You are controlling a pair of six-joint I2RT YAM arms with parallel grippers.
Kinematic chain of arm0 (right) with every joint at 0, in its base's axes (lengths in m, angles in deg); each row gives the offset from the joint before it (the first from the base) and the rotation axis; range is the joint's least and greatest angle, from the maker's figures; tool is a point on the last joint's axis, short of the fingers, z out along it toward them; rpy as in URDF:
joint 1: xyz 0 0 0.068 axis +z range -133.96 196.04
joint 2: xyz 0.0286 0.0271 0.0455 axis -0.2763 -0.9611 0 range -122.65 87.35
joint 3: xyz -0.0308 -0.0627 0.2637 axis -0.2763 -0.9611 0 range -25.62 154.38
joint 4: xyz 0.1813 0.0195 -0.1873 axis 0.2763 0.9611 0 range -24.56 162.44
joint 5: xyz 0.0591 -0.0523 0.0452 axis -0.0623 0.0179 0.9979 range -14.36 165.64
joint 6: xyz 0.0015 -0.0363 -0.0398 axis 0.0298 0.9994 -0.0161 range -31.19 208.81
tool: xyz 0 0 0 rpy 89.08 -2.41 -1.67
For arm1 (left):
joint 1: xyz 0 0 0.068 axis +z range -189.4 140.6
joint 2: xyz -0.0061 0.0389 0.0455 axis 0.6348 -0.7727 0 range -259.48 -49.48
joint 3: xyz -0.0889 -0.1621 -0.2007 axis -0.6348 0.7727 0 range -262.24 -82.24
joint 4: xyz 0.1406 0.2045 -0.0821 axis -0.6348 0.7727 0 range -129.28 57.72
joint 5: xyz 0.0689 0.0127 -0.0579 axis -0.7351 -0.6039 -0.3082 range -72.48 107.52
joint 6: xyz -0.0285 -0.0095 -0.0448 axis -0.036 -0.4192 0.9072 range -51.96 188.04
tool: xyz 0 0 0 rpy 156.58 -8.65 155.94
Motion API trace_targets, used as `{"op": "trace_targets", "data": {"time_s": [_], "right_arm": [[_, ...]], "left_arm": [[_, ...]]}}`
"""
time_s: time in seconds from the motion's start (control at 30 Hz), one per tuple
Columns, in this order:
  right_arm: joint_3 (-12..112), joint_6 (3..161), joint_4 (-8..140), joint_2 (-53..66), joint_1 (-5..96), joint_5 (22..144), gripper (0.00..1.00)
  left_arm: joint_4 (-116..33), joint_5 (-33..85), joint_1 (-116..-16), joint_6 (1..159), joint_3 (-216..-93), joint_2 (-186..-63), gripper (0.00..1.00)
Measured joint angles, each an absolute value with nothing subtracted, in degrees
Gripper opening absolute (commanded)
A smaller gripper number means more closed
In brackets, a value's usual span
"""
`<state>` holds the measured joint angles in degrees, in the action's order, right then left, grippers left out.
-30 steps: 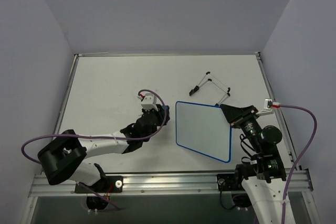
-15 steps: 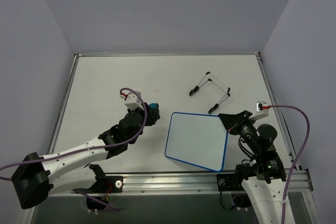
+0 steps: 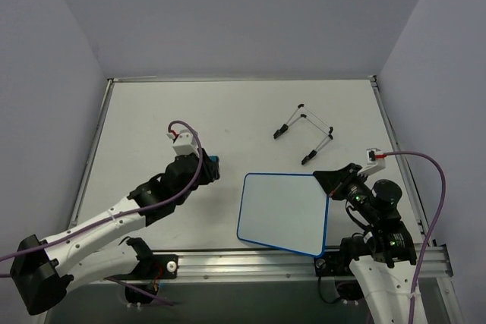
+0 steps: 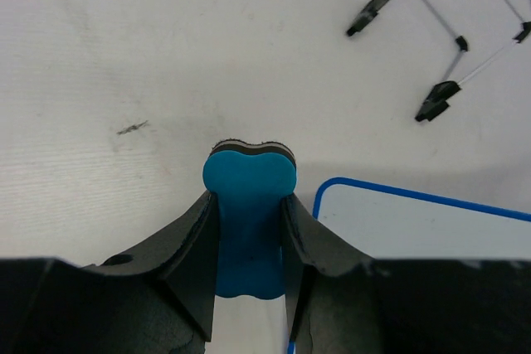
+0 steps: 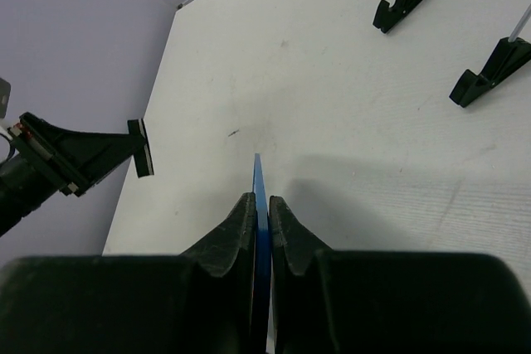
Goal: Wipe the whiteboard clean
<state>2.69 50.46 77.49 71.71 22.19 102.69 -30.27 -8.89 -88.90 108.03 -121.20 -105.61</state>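
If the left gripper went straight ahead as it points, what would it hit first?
Likely just bare table: the left gripper, shut on the eraser, points left of the whiteboard and wire stand. Depth unclear.

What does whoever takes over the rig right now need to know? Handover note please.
Left gripper: shut on the blue eraser, off the board, near its far left corner.
Right gripper: shut on the whiteboard at its far right corner.
Wire stand: detached, on the table behind the board.
Done: board face looks blank from above.
Left: probably just set board and eraser down; cannot tell if the board rests on the table.
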Motion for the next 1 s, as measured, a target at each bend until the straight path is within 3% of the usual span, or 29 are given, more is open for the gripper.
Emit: {"op": "trace_targets", "data": {"time_s": [0.2,0.5,0.57,0.6,0.7,0.73,0.8,0.83,1.0], "right_arm": [[2.82,50.81,76.97,70.72,22.19,102.93,0.0],[4.14,52.27,75.94,68.8,22.21,103.3,0.0],[5.01,53.12,75.85,68.17,22.21,103.5,0.0],[5.36,53.5,75.63,67.82,22.21,103.61,0.0],[5.53,54.2,74.83,67.14,22.21,104.11,0.0],[5.53,54.28,74.65,66.99,22.21,104.26,0.0],[5.53,54.41,74.5,66.94,22.21,104.48,0.0],[5.53,54.46,74.41,66.94,22.21,104.61,0.0],[5.51,54.57,74.08,66.94,22.21,105.03,0.0]], "left_arm": [[-17.63,-8.81,-79.06,108.99,-131.71,-116.46,0.02],[-11.84,-6.38,-66.17,110.59,-125.97,-125.31,0.06],[-11.84,-6.23,-65.75,110.76,-125.97,-127.34,0.21],[-11.78,-6.2,-65.6,110.87,-125.99,-128.17,0.42],[-11.36,-6.2,-65.47,111.29,-125.97,-129.53,0.62],[-11.25,-6.2,-65.4,111.59,-125.97,-129.5,0.78],[-11.25,-6.2,-65.16,112.12,-125.97,-129.31,0.99],[-11.19,-6.25,-65.07,112.51,-125.97,-129.18,0.94],[-10.57,-6.23,-64.86,113.12,-125.97,-127.84,0.94]]}}
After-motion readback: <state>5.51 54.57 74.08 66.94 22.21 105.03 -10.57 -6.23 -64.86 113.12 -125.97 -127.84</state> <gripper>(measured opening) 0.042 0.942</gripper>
